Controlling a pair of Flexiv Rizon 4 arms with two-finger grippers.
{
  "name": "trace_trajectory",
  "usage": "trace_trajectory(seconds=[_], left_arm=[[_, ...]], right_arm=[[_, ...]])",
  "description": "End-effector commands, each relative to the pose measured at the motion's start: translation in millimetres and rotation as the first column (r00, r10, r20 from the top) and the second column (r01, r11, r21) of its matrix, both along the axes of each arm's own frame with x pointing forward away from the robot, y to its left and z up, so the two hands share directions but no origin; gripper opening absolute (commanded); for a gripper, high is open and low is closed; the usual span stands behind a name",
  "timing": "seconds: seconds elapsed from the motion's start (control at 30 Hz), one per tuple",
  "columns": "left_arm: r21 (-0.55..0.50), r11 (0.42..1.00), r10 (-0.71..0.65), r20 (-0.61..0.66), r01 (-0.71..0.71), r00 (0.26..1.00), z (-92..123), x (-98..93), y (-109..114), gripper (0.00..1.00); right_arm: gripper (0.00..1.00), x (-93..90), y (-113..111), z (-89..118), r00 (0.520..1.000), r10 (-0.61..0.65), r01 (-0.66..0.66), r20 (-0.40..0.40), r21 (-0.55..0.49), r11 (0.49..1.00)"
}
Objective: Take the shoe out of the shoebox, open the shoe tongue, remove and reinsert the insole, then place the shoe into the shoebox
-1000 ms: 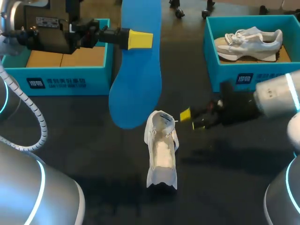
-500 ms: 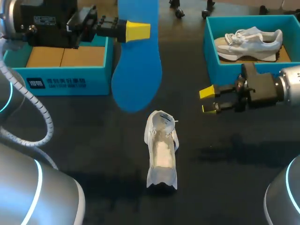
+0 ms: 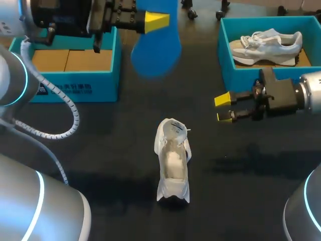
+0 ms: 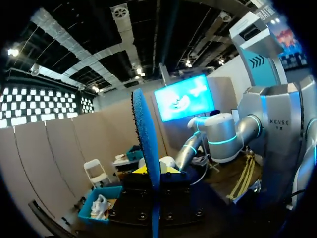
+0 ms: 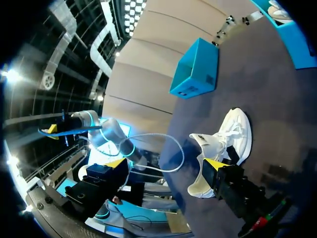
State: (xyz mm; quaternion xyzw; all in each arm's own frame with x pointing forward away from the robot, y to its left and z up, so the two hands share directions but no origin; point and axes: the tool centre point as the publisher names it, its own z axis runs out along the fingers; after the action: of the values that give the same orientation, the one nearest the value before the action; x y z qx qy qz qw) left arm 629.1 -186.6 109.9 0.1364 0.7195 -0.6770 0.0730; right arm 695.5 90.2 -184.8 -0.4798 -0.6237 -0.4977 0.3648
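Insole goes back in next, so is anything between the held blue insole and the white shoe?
Nothing visible does. The insole is held up beyond the shoe; the right arm stands off to the shoe's right, out of that line.

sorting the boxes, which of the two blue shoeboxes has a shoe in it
The right shoebox: a white shoe lies in it, while the left shoebox shows only bare cardboard inside.

On the table (image 3: 108, 145), the shoe (image 3: 173, 160) stands at the middle, apart from both boxes. The left box (image 3: 75, 83) is behind-left of it. The right box (image 3: 251, 80) is behind-right, with the second shoe (image 3: 266, 45) inside. The insole (image 3: 158, 50) is held in the left gripper (image 3: 156, 21), just right of the left box. The right gripper (image 3: 224, 108) is right of the shoe, before the right box.
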Motion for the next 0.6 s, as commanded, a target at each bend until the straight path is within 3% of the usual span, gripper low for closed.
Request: trace_trajectory(seconds=[0.03, 0.13, 0.2, 0.27, 0.3, 0.37, 0.43, 0.6], left_arm=[[0.039, 0.999, -0.014, 0.561, -0.009, 0.827, 1.9, 1.0, -0.5, 0.0], [0.025, 1.0, -0.026, 0.606, 0.014, 0.795, -0.3, 1.2, -2.1, 0.0], [0.012, 1.0, -0.019, 0.79, 0.016, 0.613, -8.6, 2.1, -3.8, 0.0], [0.006, 0.999, -0.033, 0.812, 0.048, 0.583, -18.8, 7.9, -6.1, 0.0], [0.011, 0.999, -0.028, 0.861, 0.037, 0.509, -29.1, 12.6, -7.8, 0.0], [-0.025, 0.996, -0.023, 0.852, 0.084, 0.524, -39.5, 16.7, -9.2, 0.0], [-0.117, 0.985, 0.04, 0.87, 0.127, 0.491, -56.5, 22.2, -8.2, 0.0], [-0.117, 0.985, 0.04, 0.87, 0.127, 0.491, -56.5, 22.2, -8.2, 0.0]], right_arm=[[1.0, 0.9, 1.8, -0.9, 1.0, 0.0, 0.0, 0.0, -0.002, 1.0], [1.0, 0.9, 1.8, -0.9, 1.0, 0.0, 0.0, 0.0, -0.002, 1.0], [1.0, 0.9, 1.8, -0.9, 1.0, 0.0, 0.0, 0.0, -0.002, 1.0], [1.0, 0.9, 1.8, -0.9, 1.0, 0.0, 0.0, 0.0, -0.002, 1.0], [1.0, 0.9, 1.8, -0.9, 1.0, 0.0, 0.0, 0.0, -0.002, 1.0], [1.0, 0.9, 1.8, -0.9, 1.0, 0.0, 0.0, 0.0, -0.002, 1.0], [1.0, 0.9, 1.8, -0.9, 1.0, 0.0, 0.0, 0.0, -0.002, 1.0], [1.0, 0.9, 1.8, -0.9, 1.0, 0.0, 0.0, 0.0, -0.002, 1.0]])
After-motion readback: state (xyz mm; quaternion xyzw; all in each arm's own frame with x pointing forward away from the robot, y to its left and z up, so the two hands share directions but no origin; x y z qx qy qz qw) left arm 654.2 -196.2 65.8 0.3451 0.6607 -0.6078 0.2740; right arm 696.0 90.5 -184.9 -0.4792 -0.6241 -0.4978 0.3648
